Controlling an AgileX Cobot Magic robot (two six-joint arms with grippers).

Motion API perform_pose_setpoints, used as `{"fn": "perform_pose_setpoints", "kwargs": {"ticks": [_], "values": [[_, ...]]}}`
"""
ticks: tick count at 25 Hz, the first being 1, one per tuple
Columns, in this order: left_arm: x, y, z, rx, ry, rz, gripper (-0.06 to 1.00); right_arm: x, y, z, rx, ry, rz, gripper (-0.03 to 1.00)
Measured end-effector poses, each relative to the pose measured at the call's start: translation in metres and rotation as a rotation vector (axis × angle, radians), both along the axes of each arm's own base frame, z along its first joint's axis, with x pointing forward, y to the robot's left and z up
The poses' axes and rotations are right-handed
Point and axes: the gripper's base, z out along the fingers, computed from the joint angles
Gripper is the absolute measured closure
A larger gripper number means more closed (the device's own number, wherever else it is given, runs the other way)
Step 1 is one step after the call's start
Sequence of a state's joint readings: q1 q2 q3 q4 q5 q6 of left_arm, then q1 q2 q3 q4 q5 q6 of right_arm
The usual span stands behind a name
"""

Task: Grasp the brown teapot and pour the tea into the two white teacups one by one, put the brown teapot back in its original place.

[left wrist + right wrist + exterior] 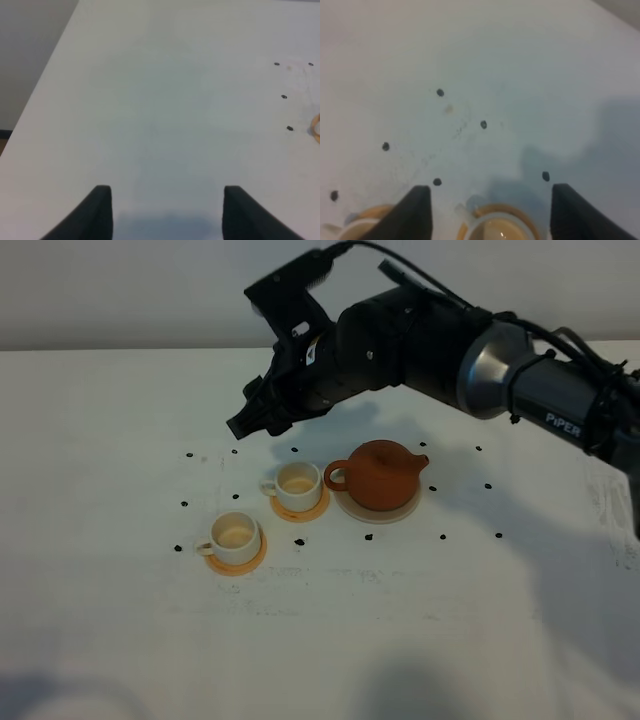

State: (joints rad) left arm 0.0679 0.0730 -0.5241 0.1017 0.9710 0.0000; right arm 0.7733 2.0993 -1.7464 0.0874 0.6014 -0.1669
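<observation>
The brown teapot [379, 474] stands on the pale cream saucer [378, 510], spout to the right, loop handle to the left. Two white teacups hold tan liquid, each on an orange coaster: one [298, 486] just left of the teapot, the other [236, 536] further front left. My right gripper [247, 421] is open and empty, above and behind the cups, left of the teapot. In the right wrist view its fingers [415, 212] frame the nearer cup [496, 229]; the other cup's rim [355, 230] shows at the edge. My left gripper [165, 210] is open and empty over bare table.
Small black dots [190, 454] mark the white table [120, 420] around the tea set. The right arm [470, 360] reaches in from the right across the back. An orange coaster edge [316, 126] shows in the left wrist view.
</observation>
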Motion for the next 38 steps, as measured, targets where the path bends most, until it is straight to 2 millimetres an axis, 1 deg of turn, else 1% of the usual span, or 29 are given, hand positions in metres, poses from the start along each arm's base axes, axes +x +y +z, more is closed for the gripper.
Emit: {"fn": "perform_pose_setpoints", "kwargs": {"ticks": [3, 9, 25, 31, 38], "values": [[0.0, 0.0, -0.001, -0.013, 0.008, 0.001, 0.44, 0.001, 0.001, -0.007, -0.011, 0.012, 0.0, 0.47], [-0.01, -0.005, -0.011, -0.064, 0.022, -0.033, 0.44, 0.001, 0.001, -0.008, -0.013, 0.014, -0.002, 0.47], [-0.013, -0.006, -0.012, -0.069, 0.01, -0.037, 0.44, 0.001, 0.0, -0.009, -0.032, 0.008, 0.006, 0.47], [-0.012, -0.005, -0.012, -0.069, 0.012, -0.104, 0.44, 0.001, 0.0, -0.009, -0.039, 0.0, 0.009, 0.47], [-0.012, -0.005, -0.012, -0.069, 0.012, -0.106, 0.44, 0.002, 0.0, -0.008, -0.046, -0.014, 0.013, 0.47]]}}
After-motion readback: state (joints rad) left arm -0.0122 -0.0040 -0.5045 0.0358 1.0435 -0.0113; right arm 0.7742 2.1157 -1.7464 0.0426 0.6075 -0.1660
